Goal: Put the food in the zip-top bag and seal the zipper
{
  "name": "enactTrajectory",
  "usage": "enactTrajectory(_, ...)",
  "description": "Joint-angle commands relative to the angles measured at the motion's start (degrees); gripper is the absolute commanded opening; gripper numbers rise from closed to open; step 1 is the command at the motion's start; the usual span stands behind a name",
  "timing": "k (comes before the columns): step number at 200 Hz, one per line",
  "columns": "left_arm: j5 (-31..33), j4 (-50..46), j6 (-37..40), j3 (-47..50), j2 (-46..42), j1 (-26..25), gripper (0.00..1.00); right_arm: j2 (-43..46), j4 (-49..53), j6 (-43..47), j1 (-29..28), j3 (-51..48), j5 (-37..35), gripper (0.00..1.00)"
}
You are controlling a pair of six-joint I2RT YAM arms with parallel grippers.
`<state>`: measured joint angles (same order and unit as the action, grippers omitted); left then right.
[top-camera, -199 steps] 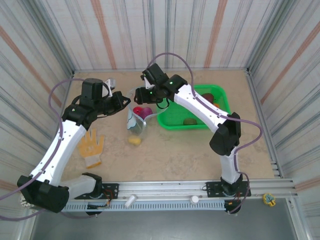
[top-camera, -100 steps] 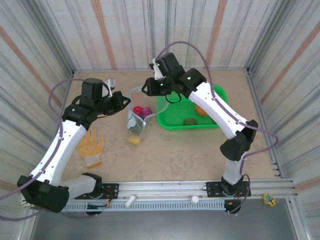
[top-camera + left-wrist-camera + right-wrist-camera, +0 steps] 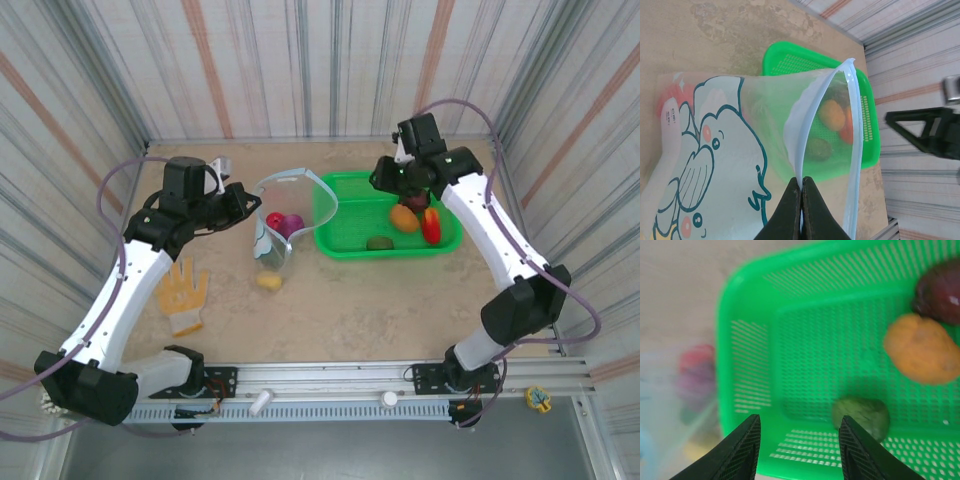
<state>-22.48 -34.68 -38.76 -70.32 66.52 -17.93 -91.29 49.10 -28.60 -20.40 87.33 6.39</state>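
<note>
Done: some food (image 3: 283,222) in bag (image 3: 271,250), mid-frame.
Remaining: more in basket (image 3: 340,248); zipper (image 3: 858,125) open.
Left gripper (image 3: 801,212): clamps zipper.
Right gripper (image 3: 799,422): parted, empty, above basket.

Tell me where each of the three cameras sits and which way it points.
Top: above, behind the arms, looking down on the table; left claw and right claw show.
Left wrist: looks along its shut claw, pinching the bag, toward the basket.
Right wrist: looks down past its open claw into the basket.
Shared: all see the basket.
</note>
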Motion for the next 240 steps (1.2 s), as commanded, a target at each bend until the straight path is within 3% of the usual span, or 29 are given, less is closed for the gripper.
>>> enactTrajectory(1,-0.85,-1.36,1.45,-1.0,-1.18,0.49,0.0,-2.32,-0.65,2.8,0.56,-3.32,-0.23,0.51)
enactTrajectory(18,-0.85,-1.45,1.56,-0.96,-1.19,0.49,0.0,-5.35,0.19,4.07,0.28,-3.72,-0.33,0.6)
enactTrajectory(48,-0.64,-1.38,1.94,-0.35,-1.48,0.57,0.0,-9.5,1.87,7.05,-0.95,-3.14,-1.58,0.84)
enactTrajectory(74,-0.57,-1.53,2.27,-0.35,-1.63,0.58,0.0,-12.82,3.36,8.38,-1.63,-3.04,-2.91,0.93)
enactTrajectory(155,-0.72,-1.8,3.0,-0.23,-1.88,0.78,0.0,-19.93,3.13,5.88,-3.38,-5.62,-3.51,0.92)
enactTrajectory(197,-0.98,-1.65,2.86,-0.25,-1.98,1.13,0.0,-21.92,1.26,5.42,-3.4,-6.08,-1.59,0.8)
enactTrajectory(240,-0.8,-1.8,2.79,-0.43,-2.19,1.16,0.0,-21.01,0.84,4.87,-3.16,-5.0,-1.31,0.59)
